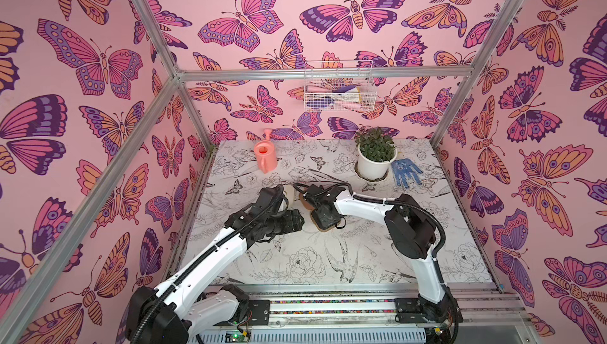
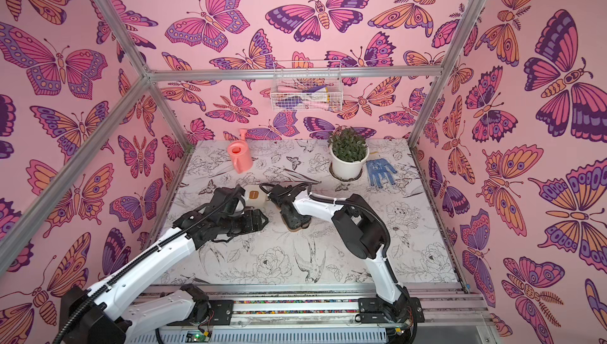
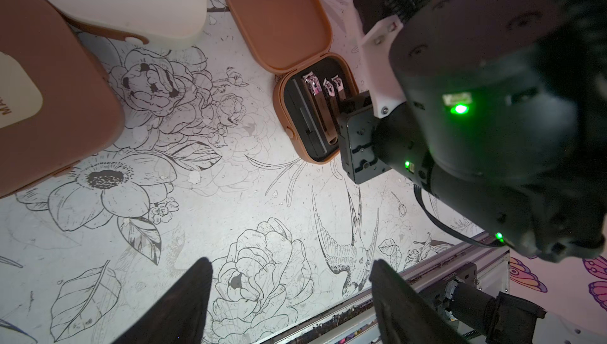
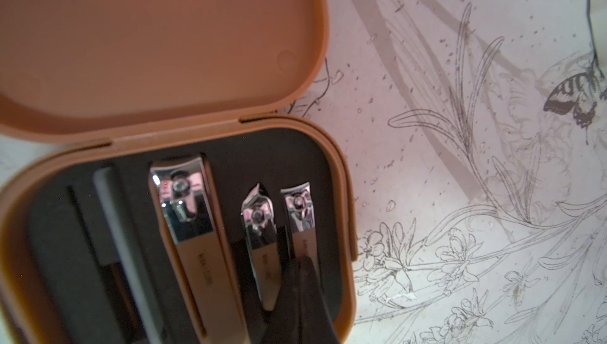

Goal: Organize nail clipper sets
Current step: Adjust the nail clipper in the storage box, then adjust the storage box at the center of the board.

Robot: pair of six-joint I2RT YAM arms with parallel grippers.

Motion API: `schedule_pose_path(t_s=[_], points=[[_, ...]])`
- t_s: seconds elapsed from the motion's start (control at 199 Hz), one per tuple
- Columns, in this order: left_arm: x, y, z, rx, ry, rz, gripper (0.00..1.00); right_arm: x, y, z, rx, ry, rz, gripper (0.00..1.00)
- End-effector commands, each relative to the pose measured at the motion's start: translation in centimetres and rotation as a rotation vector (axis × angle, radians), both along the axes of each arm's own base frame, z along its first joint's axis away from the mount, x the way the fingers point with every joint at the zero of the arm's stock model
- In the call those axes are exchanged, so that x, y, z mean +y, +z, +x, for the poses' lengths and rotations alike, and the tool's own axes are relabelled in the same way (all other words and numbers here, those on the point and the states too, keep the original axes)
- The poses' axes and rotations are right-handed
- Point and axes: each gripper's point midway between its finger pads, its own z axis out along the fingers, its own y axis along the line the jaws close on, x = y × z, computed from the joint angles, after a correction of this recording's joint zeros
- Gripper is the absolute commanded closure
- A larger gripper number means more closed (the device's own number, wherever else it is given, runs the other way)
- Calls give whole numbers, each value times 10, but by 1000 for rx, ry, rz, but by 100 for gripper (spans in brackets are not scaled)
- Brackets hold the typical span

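three cases sit mid-surface [image 1: 295, 253]. open tan case [image 4: 170, 129] lies flat, lid back, with three clippers [image 4: 187, 214] and a file [image 4: 115, 214] in its black tray. right gripper [image 4: 300, 270] is clenched, tips on the end clipper [image 4: 300, 214] by the case rim; cannot tell if it pinches it. cream case [image 3: 131, 7] and closed tan case [image 3: 49, 96] sit just beside each other near the left gripper [image 3: 289, 270], which is released, empty, above the surface.

Pink butterfly wallpaper [image 1: 295, 46] covers three walls, edged by aluminium rails [image 1: 230, 76]. At twelve o'clock a white wire basket [image 1: 340, 91] hangs on the back wall. The table [image 1: 295, 260] bears black-and-white flower and bird drawings under soft, even light.
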Motion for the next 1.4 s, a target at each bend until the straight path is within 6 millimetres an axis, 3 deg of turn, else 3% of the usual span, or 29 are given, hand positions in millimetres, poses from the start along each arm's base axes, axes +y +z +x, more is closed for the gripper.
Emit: schedule_pose_path(t_s=[0.0,0.181,0.322,0.438,0.514,0.635,0.765,0.836,0.911,1.083,1.4], points=[[1,-4,1,1,-6,14,22,-34,-88,-46,252,-47,-84,96],[-1,1,4,-12,-12,13,21,-14,-32,-19,143,-9,-4,95],[2,8,9,-28,1,31,21,4,33,2,15,21,107,85],[3,19,14,-51,2,52,20,9,81,4,-61,31,204,81],[4,27,18,-71,0,62,19,4,97,-3,-71,14,252,77],[5,42,24,-110,3,67,17,-4,87,-22,31,-69,355,73],[5,52,29,-133,10,64,16,9,58,-33,113,-165,501,54],[6,58,29,-144,13,56,16,16,47,-29,110,-225,558,51],[7,62,27,-155,12,46,16,19,39,-22,85,-267,576,54],[11,69,21,-175,15,31,16,9,28,-10,31,-318,517,70],[12,68,19,-175,8,26,16,-9,21,-8,4,-378,473,77]])
